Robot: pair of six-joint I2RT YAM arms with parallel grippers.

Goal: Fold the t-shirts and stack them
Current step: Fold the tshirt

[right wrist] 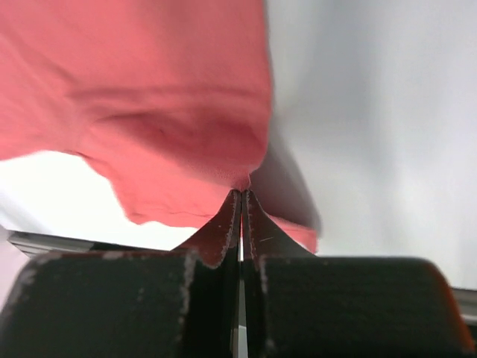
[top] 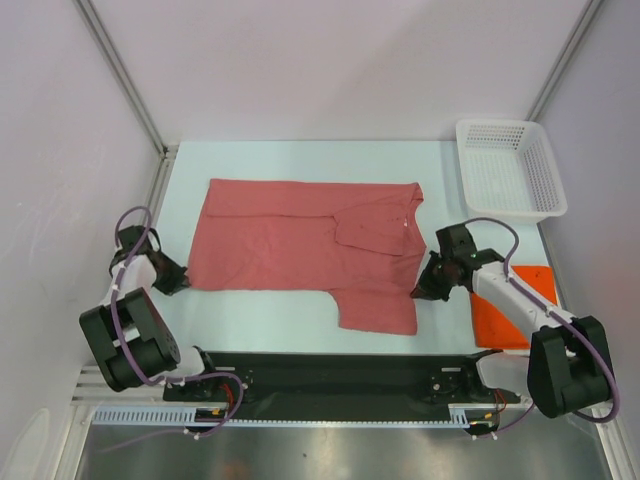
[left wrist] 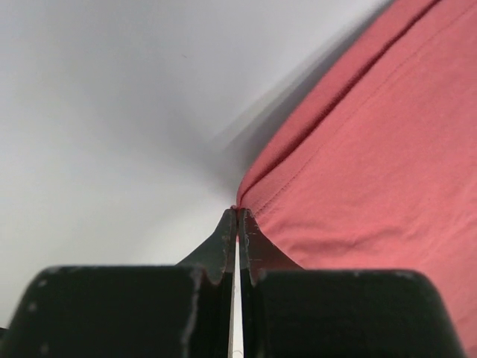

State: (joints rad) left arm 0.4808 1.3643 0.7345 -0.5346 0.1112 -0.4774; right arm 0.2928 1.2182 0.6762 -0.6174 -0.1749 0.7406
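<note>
My left gripper (top: 172, 278) sits at the eight o'clock corner of the pink-red t-shirt (top: 290, 245), fingers pinched together on the hem. The shirt lies spread across the table's middle. At its four o'clock edge my right gripper (top: 422, 290) is likewise clamped on cloth. I judge the fold needs both corners lifted level and carried towards twelve together. The orange t-shirt (top: 492, 325) lies folded at the table's four o'clock.

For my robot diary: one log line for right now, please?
left gripper: shut on pink t-shirt edge | right gripper: shut on its other side | orange t-shirt: folded flat
</note>
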